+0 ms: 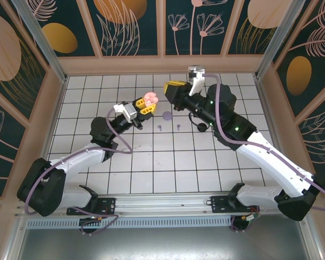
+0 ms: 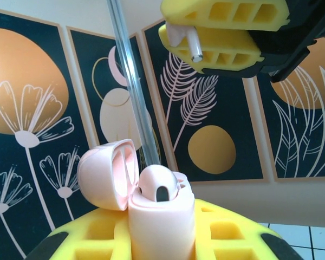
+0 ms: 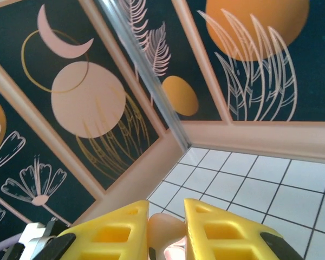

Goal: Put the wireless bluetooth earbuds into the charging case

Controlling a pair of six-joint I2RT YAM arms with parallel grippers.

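One pale pink earbud is up in the air, pinched by its round end in the right claw. Its little stem sticks out and points down. It hangs above the pink case and does not touch it.

The pink case is open. Its lid is tipped back to one side. A second pink earbud looks like it is already sitting in the case, with its round top poking out. The left claw is pressed tight on the case and holds it up off the bench.

So I think one pink earbud is done and the other is almost there. It has to come down into the free hole beside its twin, stem first.

There is more to do after that. Two lilac earbuds lie on the bench, a little apart from each other. A lilac round case lies near them, just behind. Those two are not in a case yet. I cannot make out the black earbuds.
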